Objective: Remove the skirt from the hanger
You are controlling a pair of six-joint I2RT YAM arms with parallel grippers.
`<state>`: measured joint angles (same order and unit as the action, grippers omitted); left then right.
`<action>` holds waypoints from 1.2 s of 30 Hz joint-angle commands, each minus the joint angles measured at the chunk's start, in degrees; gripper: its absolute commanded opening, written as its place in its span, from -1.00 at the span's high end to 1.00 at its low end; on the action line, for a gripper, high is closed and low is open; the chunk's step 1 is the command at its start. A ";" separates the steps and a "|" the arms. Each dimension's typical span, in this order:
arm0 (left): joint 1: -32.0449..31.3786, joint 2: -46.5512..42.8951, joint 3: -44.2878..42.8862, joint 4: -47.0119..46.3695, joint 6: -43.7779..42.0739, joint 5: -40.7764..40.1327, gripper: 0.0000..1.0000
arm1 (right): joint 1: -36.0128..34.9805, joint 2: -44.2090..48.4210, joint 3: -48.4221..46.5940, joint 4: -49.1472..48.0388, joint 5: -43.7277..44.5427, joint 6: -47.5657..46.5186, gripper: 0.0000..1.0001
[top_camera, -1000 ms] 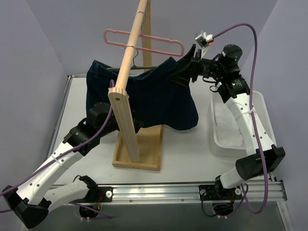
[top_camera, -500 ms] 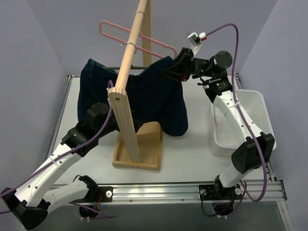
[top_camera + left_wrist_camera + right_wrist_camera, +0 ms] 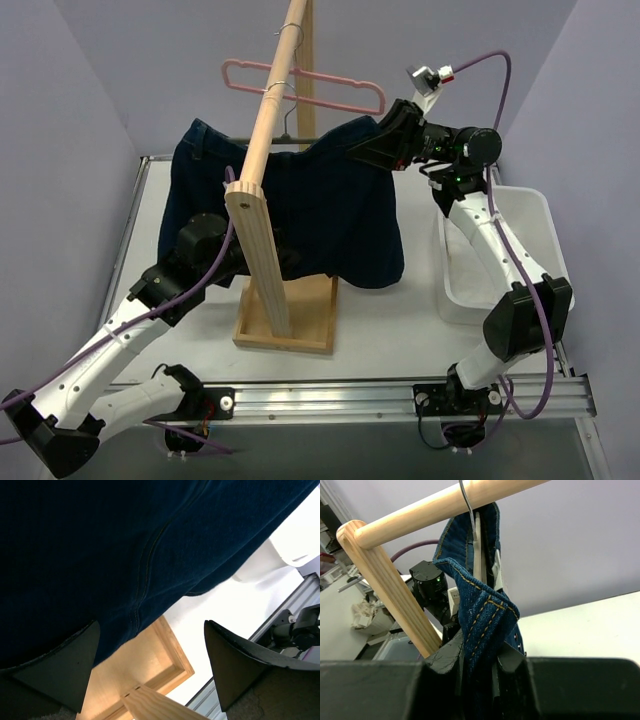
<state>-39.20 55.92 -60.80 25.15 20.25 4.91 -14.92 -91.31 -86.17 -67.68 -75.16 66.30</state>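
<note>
A dark blue denim skirt [image 3: 310, 210] hangs from a hanger whose wire hook [image 3: 466, 500] loops over the wooden rod [image 3: 268, 100]. The hanger's pale body [image 3: 478, 545] shows inside the waistband. My right gripper [image 3: 368, 148] is shut on the waistband's right corner [image 3: 487, 612], with the folded denim pinched between its fingers [image 3: 451, 652]. My left gripper [image 3: 151, 626] is open low beside the skirt's hem [image 3: 135, 615], over the wooden stand base, nothing between its jaws. In the top view its fingers are partly hidden behind the post.
A pink hanger [image 3: 300, 85] hangs bare on the same rod, farther back. The rod's upright post [image 3: 262, 260] and tray-like base [image 3: 300, 320] stand mid-table. A white bin [image 3: 500, 265] with pale cloth sits at the right, under my right arm.
My right gripper closed on the waistband corner, pulled it left, then came back right and a little up. The skirt and pink hanger swung along. The left arm barely moved.
</note>
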 commanded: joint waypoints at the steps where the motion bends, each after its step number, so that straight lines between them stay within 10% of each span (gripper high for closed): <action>1: -0.09 -0.64 1.20 -6.06 1.28 5.54 -0.88 | 1.82 5.87 0.03 -13.29 5.37 1.05 1.00; 13: -0.09 -0.55 3.84 -16.70 4.71 18.64 -1.00 | 6.83 17.12 9.17 13.16 4.40 -19.96 1.00; 25: 0.00 0.33 4.63 -22.68 7.70 27.17 -0.64 | 7.10 23.89 14.44 53.77 12.03 -52.83 1.00; 36: 0.00 0.59 3.41 -21.76 11.21 18.44 -0.40 | 6.57 32.33 30.70 54.16 25.93 -50.49 1.00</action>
<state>-38.85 57.25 -55.05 3.44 29.15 27.51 -8.23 -62.15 -58.19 -7.88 -52.56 15.03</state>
